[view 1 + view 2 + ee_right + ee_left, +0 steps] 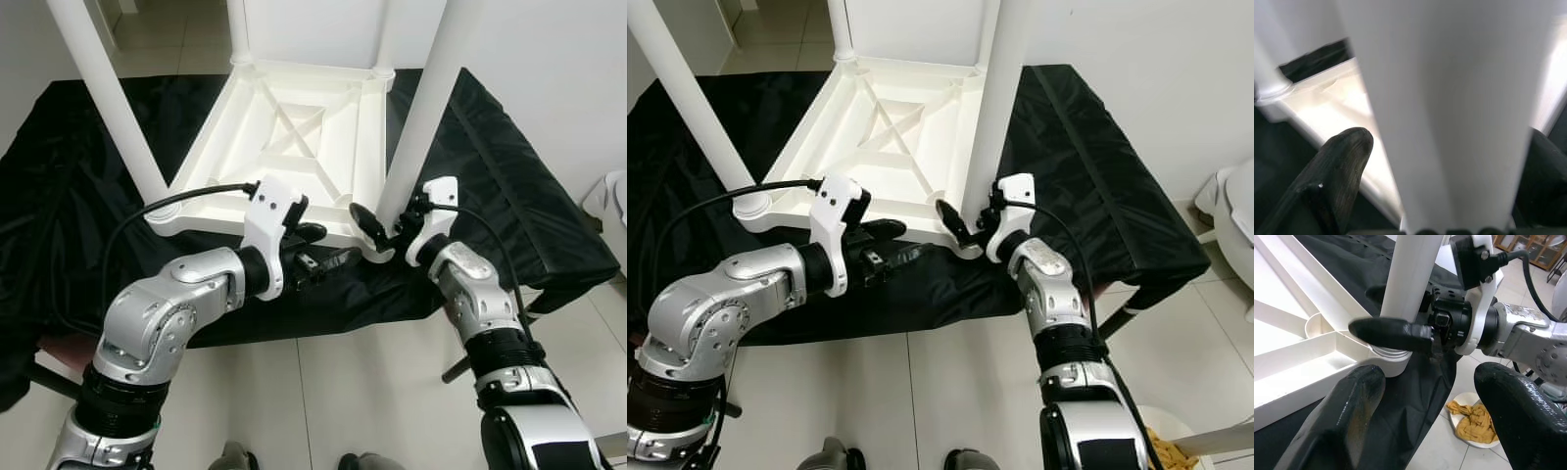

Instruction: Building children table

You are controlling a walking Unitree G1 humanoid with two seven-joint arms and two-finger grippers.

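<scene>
Near-right table leg [421, 117] is straddled at its socket by the right gripper [377, 227]; contact cannot be told. Left gripper [318, 257] is held released beside the upturned tabletop [294, 127]. Step judged: seating this leg; twisting tight likely required next.
</scene>
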